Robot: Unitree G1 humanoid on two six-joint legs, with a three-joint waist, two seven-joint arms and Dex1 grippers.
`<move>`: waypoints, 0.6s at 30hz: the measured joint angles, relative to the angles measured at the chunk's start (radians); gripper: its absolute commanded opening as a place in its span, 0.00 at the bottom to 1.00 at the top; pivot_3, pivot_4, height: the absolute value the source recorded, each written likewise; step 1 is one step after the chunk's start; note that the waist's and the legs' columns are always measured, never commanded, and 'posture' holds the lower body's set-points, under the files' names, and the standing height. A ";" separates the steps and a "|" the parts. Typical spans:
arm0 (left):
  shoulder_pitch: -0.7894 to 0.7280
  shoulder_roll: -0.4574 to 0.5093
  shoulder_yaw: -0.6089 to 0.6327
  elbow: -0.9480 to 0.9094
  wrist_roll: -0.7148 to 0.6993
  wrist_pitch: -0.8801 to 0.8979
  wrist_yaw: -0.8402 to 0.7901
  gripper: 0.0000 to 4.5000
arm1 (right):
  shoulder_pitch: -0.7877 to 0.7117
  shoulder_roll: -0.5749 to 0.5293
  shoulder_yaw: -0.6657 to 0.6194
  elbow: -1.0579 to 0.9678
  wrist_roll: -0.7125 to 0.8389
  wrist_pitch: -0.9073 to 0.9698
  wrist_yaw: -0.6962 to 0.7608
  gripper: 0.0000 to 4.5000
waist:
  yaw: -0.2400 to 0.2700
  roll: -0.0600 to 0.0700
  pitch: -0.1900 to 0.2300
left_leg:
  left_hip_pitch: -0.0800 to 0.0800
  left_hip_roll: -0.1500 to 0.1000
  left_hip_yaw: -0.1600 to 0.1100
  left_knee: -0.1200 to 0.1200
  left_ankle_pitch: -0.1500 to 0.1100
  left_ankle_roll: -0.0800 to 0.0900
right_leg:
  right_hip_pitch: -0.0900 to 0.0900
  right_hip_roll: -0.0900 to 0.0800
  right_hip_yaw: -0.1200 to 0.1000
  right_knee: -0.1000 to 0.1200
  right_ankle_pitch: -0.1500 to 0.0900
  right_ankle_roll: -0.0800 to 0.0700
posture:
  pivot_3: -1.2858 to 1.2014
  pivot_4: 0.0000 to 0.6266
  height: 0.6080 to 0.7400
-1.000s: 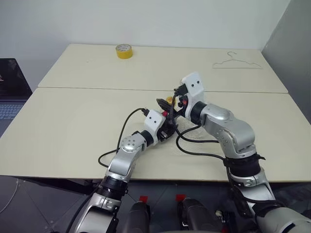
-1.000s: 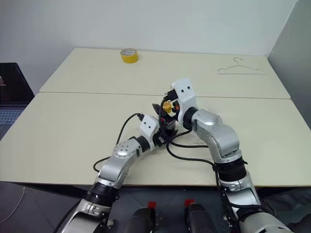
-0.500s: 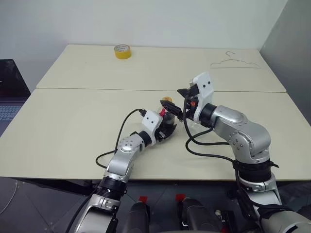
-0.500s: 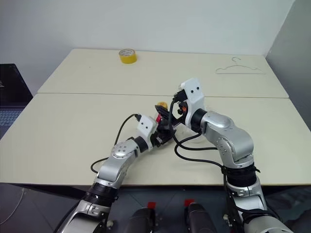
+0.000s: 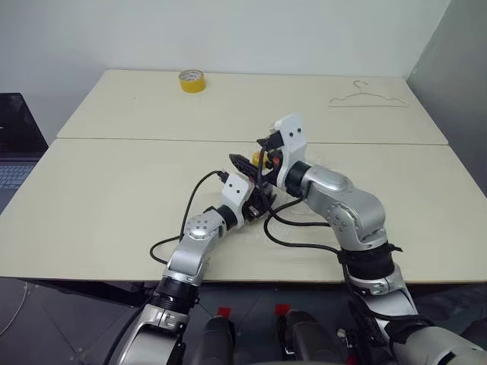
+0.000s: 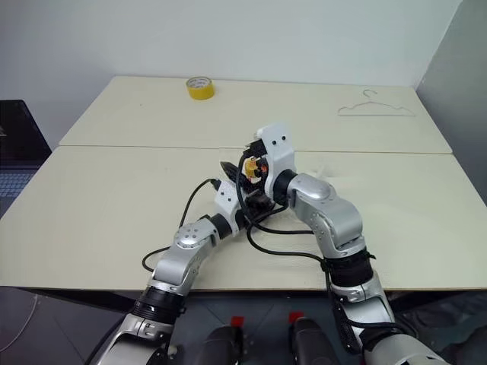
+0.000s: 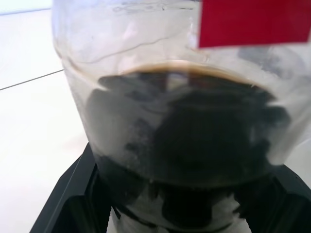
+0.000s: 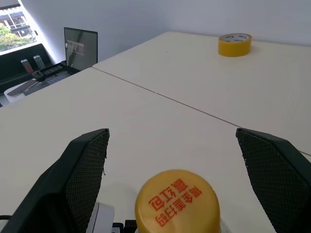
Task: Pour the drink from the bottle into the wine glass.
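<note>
Two tools meet over the middle of your bench (image 5: pixel 114 198), and between them stands the bottle (image 7: pixel 175 121): a clear, bulbous plastic body with a red label (image 7: pixel 250 22) high on it and the drink (image 7: pixel 184 141), dark brown like cola, filling roughly its lower half, topped by a yellow cap (image 8: pixel 177 204) printed with red characters. Your left tool (image 5: pixel 257 204) reaches level and forward from the near edge and is clenched on the bottle's lower body, one black finger (image 7: pixel 73 194) pressing at each flank in its wrist view, so the bottle sits upright right inside that grip. Your right arm bends in from the other side with its forearm raised, and your right tool (image 5: pixel 251 161) hangs directly above the left one, jaws spread wide with the cap centred between the two mesh-faced fingers (image 8: pixel 82 170) but touching neither. Half a second ago that right tool stood off to the right of the bottle; now you see it swung back left over the cap, while your left tool has kept its place and its hold. Beyond both tools, well apart on the far bench, lie a yellow tape roll (image 5: pixel 192 80) and a wire hanger (image 5: pixel 369 99).
</note>
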 measured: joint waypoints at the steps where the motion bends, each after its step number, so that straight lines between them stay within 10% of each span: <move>1: 0.001 -0.001 0.000 0.000 0.000 0.000 0.000 0.72 | -0.007 0.001 -0.001 0.011 -0.007 -0.013 -0.002 0.99 | 0.000 0.000 0.000 | 0.000 0.000 0.000 0.000 0.000 0.000 | 0.000 0.000 0.000 0.000 0.000 0.000 | 0.52 0.24 1.00; 18: -0.001 -0.009 -0.004 -0.003 0.002 0.000 0.007 0.72 | -0.010 -0.050 -0.018 0.053 -0.021 -0.062 -0.002 0.99 | 0.000 0.000 0.000 | 0.000 0.000 0.000 0.000 0.000 0.000 | 0.000 0.000 0.000 -0.001 0.000 0.000 | 0.52 0.24 1.00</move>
